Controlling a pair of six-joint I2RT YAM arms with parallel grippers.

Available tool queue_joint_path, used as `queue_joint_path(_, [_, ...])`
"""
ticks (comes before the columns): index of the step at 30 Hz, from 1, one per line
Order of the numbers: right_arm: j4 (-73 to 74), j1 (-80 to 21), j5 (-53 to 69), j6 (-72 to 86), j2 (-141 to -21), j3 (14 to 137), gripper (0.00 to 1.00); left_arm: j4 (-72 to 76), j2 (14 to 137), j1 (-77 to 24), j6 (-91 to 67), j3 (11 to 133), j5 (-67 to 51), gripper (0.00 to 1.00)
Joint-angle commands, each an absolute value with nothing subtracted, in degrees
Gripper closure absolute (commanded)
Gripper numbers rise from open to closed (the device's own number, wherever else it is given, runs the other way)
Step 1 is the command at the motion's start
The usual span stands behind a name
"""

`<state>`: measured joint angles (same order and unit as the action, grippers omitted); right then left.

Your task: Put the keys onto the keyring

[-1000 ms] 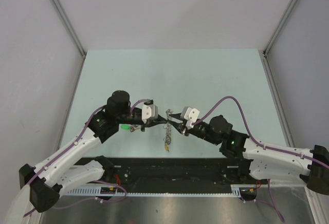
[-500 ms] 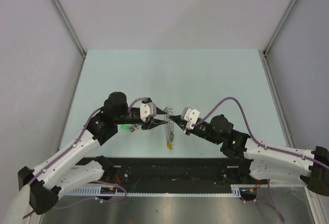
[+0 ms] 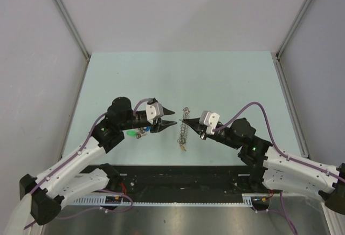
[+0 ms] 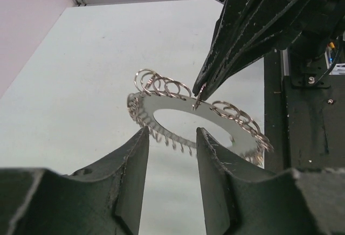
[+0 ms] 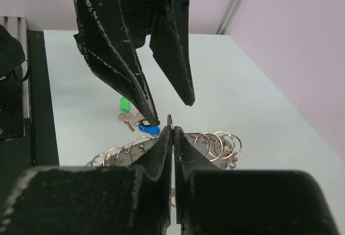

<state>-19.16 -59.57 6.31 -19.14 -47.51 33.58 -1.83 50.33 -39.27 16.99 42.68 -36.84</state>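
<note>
Silver flat keyring point(image 4: 161, 104), fringed with small wire loops point(image 4: 164, 85), tilted

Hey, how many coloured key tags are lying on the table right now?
2. A green tag and a blue tag lie close together on the table by the open left tool. Others may be hidden behind the keyring that the right tool holds.
</note>
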Motion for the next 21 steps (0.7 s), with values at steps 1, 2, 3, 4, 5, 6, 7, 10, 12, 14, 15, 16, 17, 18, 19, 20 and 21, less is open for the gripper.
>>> queue_joint_path(1, [-21.53,-59.33,7.82,-19.07,-47.37,35.33,1.0,3.16,51.94,-39.46,13.1,42.19,-40.34,0.57])
queue_joint_path(2, [-21.62,-59.24,7.65,-19.07,-47.46,35.33,1.0,3.34,52.12,-39.46,12.75,42.27,-41.56,0.59])
queue_joint_path(3, [-21.71,-59.24,7.21,-18.99,-47.63,35.33,1.0,3.6,52.38,-39.46,12.57,42.45,-42.27,0.61])
queue_joint_path(4, [-21.8,-59.33,7.12,-18.98,-47.9,35.33,1.0,3.78,52.82,-39.46,11.96,42.45,-42.8,0.62])
queue_joint_path(5, [-21.97,-59.24,6.95,-18.98,-47.99,35.33,1.0,3.95,53.08,-39.46,11.69,42.54,-43.32,0.63])
queue_joint_path(6, [-21.97,-59.33,6.6,-18.98,-47.99,35.25,1.0,3.87,53.35,-39.46,11.6,42.54,-44.46,0.65])
queue_joint_path(7, [-22.06,-59.24,6.5,-18.81,-48.08,35.33,1.0,3.69,53.7,-39.46,11.6,42.71,-44.82,0.65])
queue_joint_path(10, [-22.24,-59.24,6.33,-18.72,-48.08,35.33,1.0,2.99,54.23,-39.46,11.6,43.15,-45.44,0.69])
queue_joint_path(12, [-22.24,-59.33,6.15,-18.63,-48.16,35.33,1.0,2.64,54.75,-39.46,11.69,43.33,-45.96,0.71])
queue_joint_path(14, [-22.32,-59.33,6.06,-18.63,-48.16,35.25,1.0,2.37,55.37,-39.46,11.51,43.68,-46.84,0.72])
queue_joint_path(15, [-22.41,-59.41,6.06,-18.63,-48.16,35.33,1.0,2.11,55.55,-39.46,11.43,43.86,-47.11,0.72])
queue_joint_path(16, [-22.5,-59.41,6.15,-18.63,-48.25,35.33,1.0,2.02,55.72,-39.46,11.16,43.94,-47.37,0.72])
queue_joint_path(17, [-22.59,-59.5,6.24,-18.55,-48.34,35.33,1.0,2.2,55.98,-39.46,10.99,44.03,-47.55,0.73])
queue_joint_path(18, [-22.67,-59.59,6.24,-18.54,-48.51,35.25,1.0,2.2,56.25,-39.46,10.81,44.12,-47.81,0.73])
queue_joint_path(19, [-22.76,-59.59,6.24,-18.54,-48.52,35.33,1.0,2.28,56.34,-39.46,10.38,44.12,-47.9,0.73])
queue_joint_path(20, [-22.94,-59.85,6.24,-18.54,-48.69,35.33,1.0,2.63,56.51,-39.46,10.02,44.12,-48.07,0.73])
queue_joint_path(21, [-23.03,-59.77,6.24,-18.63,-48.87,35.33,1.0,2.81,56.6,-39.55,9.85,44.03,-48.08,0.74])
